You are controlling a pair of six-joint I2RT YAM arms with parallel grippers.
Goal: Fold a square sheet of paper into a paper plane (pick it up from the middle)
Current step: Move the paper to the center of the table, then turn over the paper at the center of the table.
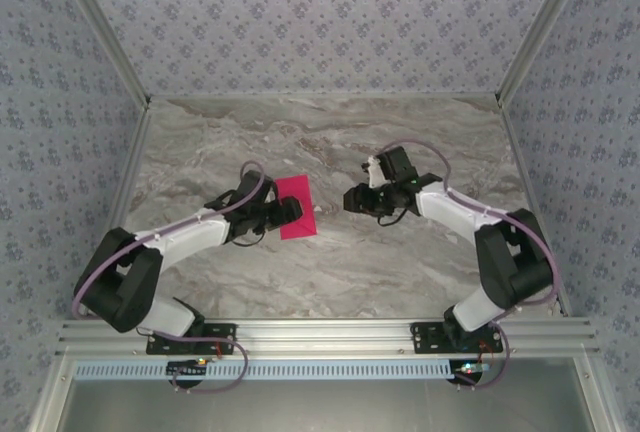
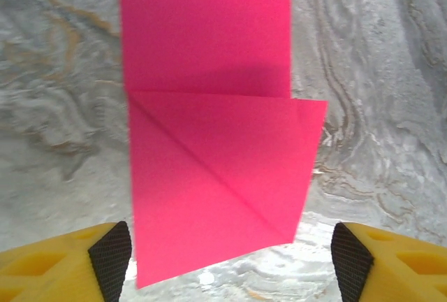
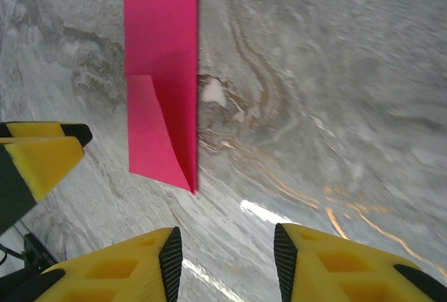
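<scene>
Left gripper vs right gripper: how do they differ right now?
Left gripper stands wide open; right gripper is open too, but with a narrower gap. The left one straddles the near edge of the pink paper; the right one hangs over bare table, apart from the paper. Shared: yellow fingers with black pads, nothing held.

Your top camera looked down from behind; both close wrist cameras shared the paper (image 2: 209, 141) beyond their fingers (image 3: 171, 256).
</scene>
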